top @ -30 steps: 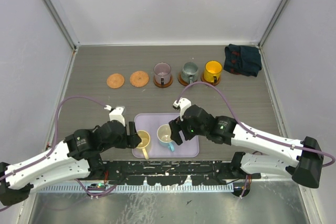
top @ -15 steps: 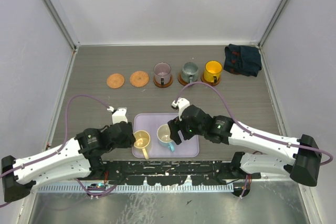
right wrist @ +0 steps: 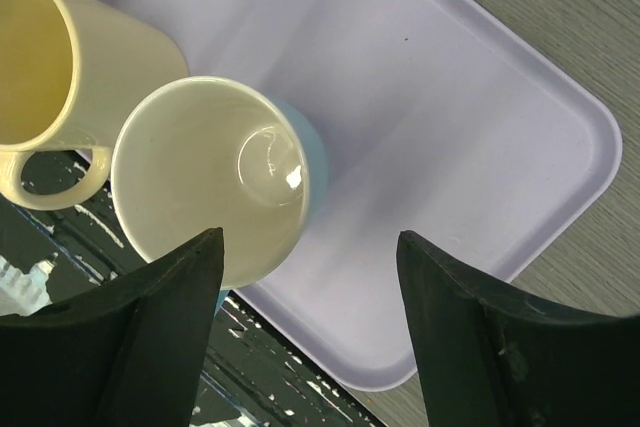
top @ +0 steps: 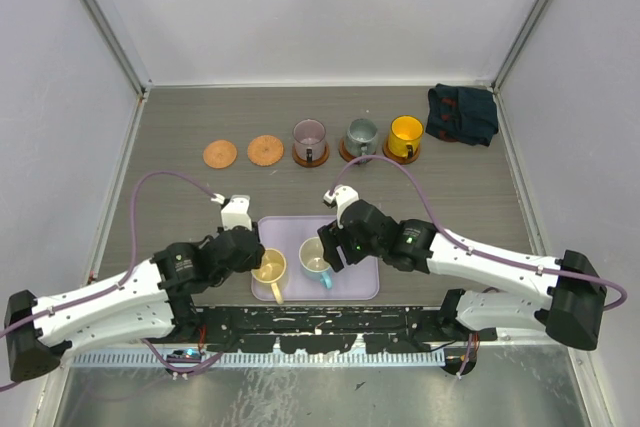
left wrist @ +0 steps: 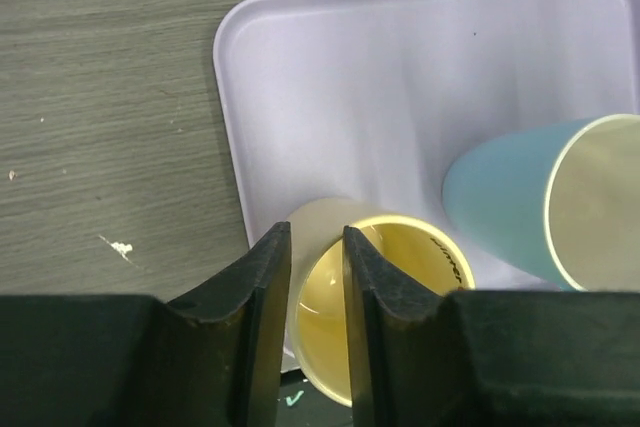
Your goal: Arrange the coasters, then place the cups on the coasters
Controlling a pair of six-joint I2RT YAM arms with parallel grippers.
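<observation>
Pinching cream cup [left wrist: 400,277] rim wall with left claw [left wrist: 316,247], narrow, one finger inside, one outside; cup upright on tray [left wrist: 350,97], left half. Right claw [right wrist: 308,242] wide, close by blue cup [right wrist: 200,177]. Likely headed for two bare coasters [top: 219,154], far-left, nearer left arm.

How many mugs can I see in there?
5: translucent purple mug, grey-green mug and yellow-orange mug stand on round brown coasters at the back; cream-yellow mug and blue-and-white mug sit on the lavender tray.
</observation>
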